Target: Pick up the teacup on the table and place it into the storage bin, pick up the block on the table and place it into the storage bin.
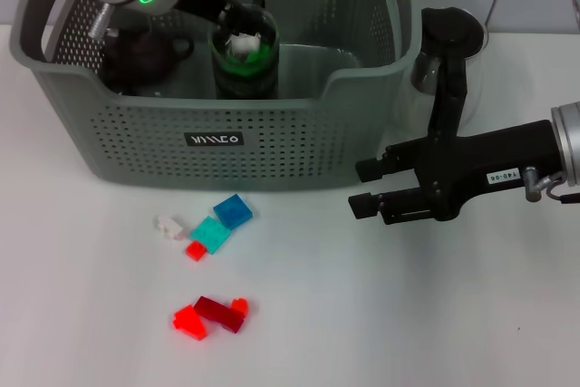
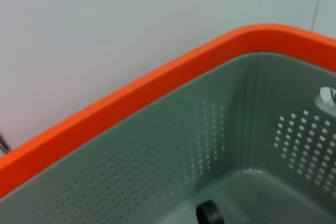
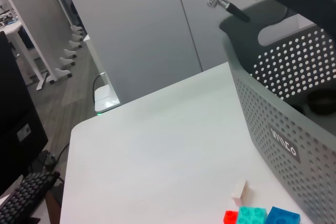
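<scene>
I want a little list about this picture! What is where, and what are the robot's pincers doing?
bin: the grey storage bin stands at the back of the white table
inside bin: a dark teapot-like thing and a dark green-lit cylinder
left arm: reaches down into the bin; its pincer is at the green-lit cylinder
right pincer: open, holding nothing, hovering beside the bin's right end
blocks: blue block, teal block, white block and red blocks lie on the table in front of the bin
glass pot: behind the right arm

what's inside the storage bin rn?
Inside the storage bin: the left gripper reaching in, a dark teapot-like item, a dark-green cylinder. The front wall hides part of the floor.
</scene>
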You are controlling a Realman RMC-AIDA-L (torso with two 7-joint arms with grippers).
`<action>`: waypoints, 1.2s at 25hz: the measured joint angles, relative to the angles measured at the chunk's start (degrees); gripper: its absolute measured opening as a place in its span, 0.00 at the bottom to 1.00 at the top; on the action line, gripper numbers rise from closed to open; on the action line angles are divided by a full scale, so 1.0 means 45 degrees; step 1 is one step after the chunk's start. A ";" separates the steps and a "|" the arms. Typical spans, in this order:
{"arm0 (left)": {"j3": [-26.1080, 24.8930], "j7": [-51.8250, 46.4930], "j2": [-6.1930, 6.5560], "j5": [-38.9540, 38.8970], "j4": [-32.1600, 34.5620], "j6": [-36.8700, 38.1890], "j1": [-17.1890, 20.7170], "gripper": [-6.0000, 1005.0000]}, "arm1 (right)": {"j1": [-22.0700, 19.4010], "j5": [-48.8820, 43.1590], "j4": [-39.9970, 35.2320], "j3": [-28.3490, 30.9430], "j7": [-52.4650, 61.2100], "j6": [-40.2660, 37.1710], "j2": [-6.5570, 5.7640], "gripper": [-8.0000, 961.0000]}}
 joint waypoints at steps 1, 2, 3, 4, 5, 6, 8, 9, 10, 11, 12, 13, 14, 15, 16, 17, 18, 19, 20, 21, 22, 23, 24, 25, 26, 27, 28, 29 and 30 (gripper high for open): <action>0.0034 0.0000 -0.0021 -0.0092 0.0276 0.0096 0.0134 0.47 | 0.0004 -0.0002 0.0000 0.0000 0.0004 0.0003 -0.0001 0.64; 0.0058 -0.0001 -0.0036 -0.0223 0.0568 0.0192 0.0278 0.47 | 0.0008 -0.0005 0.0000 0.0000 0.0009 0.0008 -0.0002 0.64; 0.0076 -0.0001 -0.0046 -0.0414 0.0895 0.0325 0.0451 0.47 | 0.0013 -0.0005 0.0000 0.0000 0.0014 0.0008 -0.0003 0.64; 0.0060 -0.0008 -0.0042 -0.0649 0.1251 0.0435 0.0635 0.47 | 0.0018 -0.0006 0.0000 0.0000 0.0019 0.0014 -0.0003 0.64; 0.0003 -0.0013 -0.0040 -0.0925 0.1547 0.0542 0.0803 0.48 | 0.0025 -0.0002 0.0000 0.0000 0.0023 0.0016 -0.0004 0.64; -0.0133 -0.0012 -0.0019 -0.1406 0.1976 0.0702 0.1044 0.50 | 0.0032 -0.0003 0.0000 -0.0001 0.0024 0.0016 -0.0003 0.64; -0.0491 0.0059 0.0021 -0.2657 0.2867 0.1091 0.1609 0.53 | 0.0051 -0.0005 0.0000 -0.0001 0.0024 0.0029 -0.0003 0.64; -0.0491 0.0059 0.0021 -0.2657 0.2867 0.1091 0.1609 0.54 | 0.0054 -0.0007 0.0000 0.0000 0.0026 0.0026 -0.0003 0.64; -0.0882 0.0181 0.0091 -0.4415 0.3903 0.1784 0.2410 0.55 | 0.0059 -0.0006 0.0000 -0.0001 0.0030 0.0027 -0.0003 0.64; -0.0985 0.0200 0.0108 -0.4806 0.4119 0.1986 0.2585 0.55 | 0.0059 -0.0001 0.0000 -0.0002 0.0035 0.0016 -0.0002 0.64; -0.1310 0.0213 0.0148 -0.5589 0.4575 0.2527 0.2998 0.55 | 0.0054 -0.0002 0.0000 -0.0001 0.0038 0.0007 -0.0003 0.64; -0.1563 0.0215 0.0169 -0.6057 0.4873 0.2901 0.3252 0.55 | 0.0052 0.0000 0.0000 -0.0001 0.0039 0.0002 -0.0002 0.64; -0.1966 0.0215 0.0183 -0.6746 0.5239 0.3496 0.3539 0.55 | 0.0047 -0.0001 -0.0002 -0.0001 0.0041 0.0002 -0.0002 0.64; -0.2451 0.0232 0.0205 -0.7358 0.5572 0.4210 0.3820 0.55 | 0.0045 -0.0002 -0.0005 0.0000 0.0041 0.0000 -0.0003 0.64; -0.2979 0.0258 0.0246 -0.7950 0.5851 0.4989 0.4069 0.55 | 0.0046 -0.0004 -0.0005 -0.0002 0.0042 0.0000 -0.0002 0.64; -0.3563 0.0292 0.0327 -0.8532 0.6013 0.5927 0.4310 0.55 | 0.0045 -0.0006 -0.0007 -0.0001 0.0042 -0.0002 -0.0003 0.64; -0.4196 0.0320 0.0459 -0.8980 0.6054 0.6908 0.4510 0.55 | 0.0045 -0.0007 -0.0006 -0.0001 0.0041 -0.0006 -0.0005 0.64; -0.4481 0.0335 0.0522 -0.9195 0.6046 0.7454 0.4610 0.55 | 0.0045 -0.0008 -0.0007 -0.0001 0.0041 -0.0003 -0.0010 0.64; -0.4968 0.0381 0.0671 -0.9385 0.5936 0.8246 0.4760 0.55 | 0.0041 -0.0010 -0.0014 0.0000 0.0041 -0.0003 -0.0015 0.64; -0.5306 0.0449 0.0796 -0.9522 0.5817 0.8924 0.4869 0.54 | 0.0043 -0.0010 -0.0022 -0.0001 0.0041 -0.0003 -0.0014 0.64; -0.5602 0.0620 0.0924 -0.9560 0.5628 0.9630 0.5026 0.54 | 0.0046 -0.0012 -0.0029 0.0000 0.0041 -0.0003 -0.0015 0.64; -0.5715 0.1010 0.1038 -0.9540 0.5427 1.0196 0.5211 0.54 | 0.0060 -0.0014 -0.0036 -0.0001 0.0043 -0.0003 -0.0016 0.64; -0.5679 0.1499 0.1131 -0.9446 0.5258 1.0617 0.5430 0.54 | 0.0076 -0.0016 -0.0039 -0.0002 0.0046 -0.0002 -0.0016 0.64; -0.5471 0.2053 0.1163 -0.9222 0.5128 1.0880 0.5713 0.54 | 0.0090 -0.0017 -0.0044 -0.0008 0.0051 -0.0003 -0.0018 0.64; -0.5274 0.2461 0.1159 -0.8952 0.5079 1.0965 0.5926 0.54 | 0.0108 -0.0018 -0.0045 -0.0015 0.0056 -0.0002 -0.0020 0.64; -0.4980 0.2874 0.1115 -0.8582 0.5043 1.1028 0.6149 0.54 | 0.0132 -0.0021 -0.0041 -0.0031 0.0060 -0.0004 -0.0021 0.64; -0.4718 0.3103 0.1040 -0.8167 0.5007 1.1033 0.6264 0.54 | 0.0150 -0.0027 -0.0028 -0.0050 0.0064 -0.0003 -0.0021 0.64; -0.4395 0.3321 0.0957 -0.7642 0.4973 1.1042 0.6351 0.54 | 0.0162 -0.0034 -0.0017 -0.0060 0.0070 0.0001 -0.0026 0.64; -0.4033 0.3422 0.0880 -0.7144 0.4948 1.1061 0.6364 0.54 | 0.0176 -0.0036 -0.0006 -0.0076 0.0075 -0.0003 -0.0022 0.64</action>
